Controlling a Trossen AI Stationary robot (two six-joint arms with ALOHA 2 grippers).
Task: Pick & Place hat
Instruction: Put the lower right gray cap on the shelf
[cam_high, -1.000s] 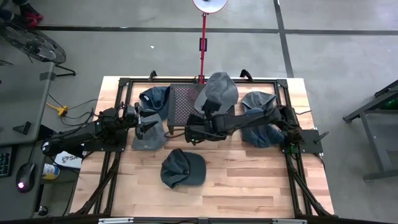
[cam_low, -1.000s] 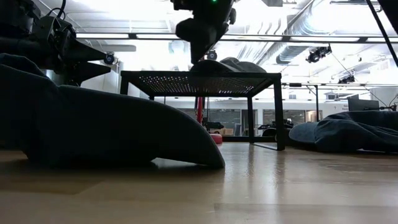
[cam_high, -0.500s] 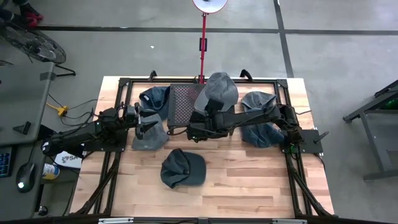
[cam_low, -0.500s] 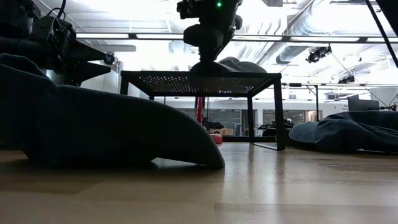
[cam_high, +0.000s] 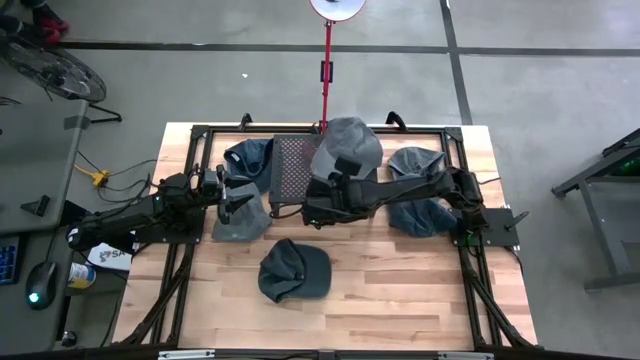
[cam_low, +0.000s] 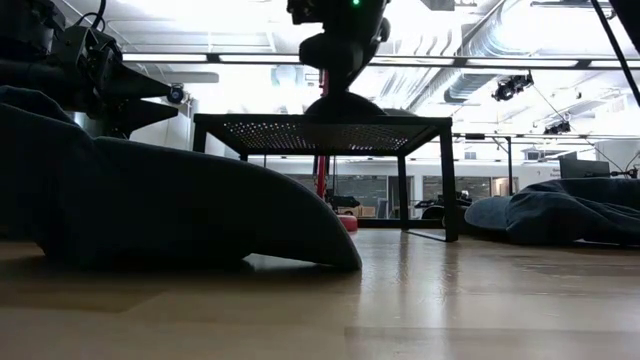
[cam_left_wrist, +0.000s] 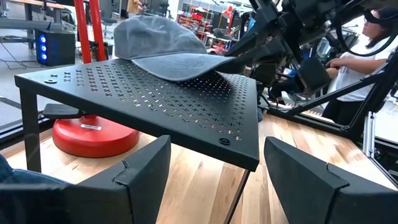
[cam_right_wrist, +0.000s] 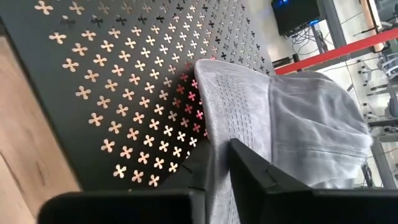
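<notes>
A grey hat (cam_high: 348, 143) lies on the black perforated stand (cam_high: 290, 165) at the table's far middle, crown toward the far edge and brim (cam_left_wrist: 186, 65) toward the near side. My right gripper (cam_right_wrist: 217, 171) reaches in over the stand's near edge and is shut on that brim; it also shows above the stand in the low view (cam_low: 335, 62). My left gripper (cam_left_wrist: 214, 180) waits open at the table's left, level, facing the stand, with nothing between its fingers. My right gripper pinches the hat's brim (cam_right_wrist: 219, 140) at its near edge between its two fingers (cam_right_wrist: 252, 168). The fingers slant down onto it from the table's near right side. The hat's crown (cam_right_wrist: 311, 134) and most of the brim rest on the stand's top.
Other dark hats lie on the wooden table: one at the near middle (cam_high: 293, 271), two at the left (cam_high: 250, 157) (cam_high: 240, 222), two under the right arm (cam_high: 415, 160) (cam_high: 420, 215). A red lamp post (cam_high: 326, 60) stands behind the stand.
My right gripper has tipped down onto the hat's brim over the stand and its fingers have shut on it. The hat stays on the stand.
</notes>
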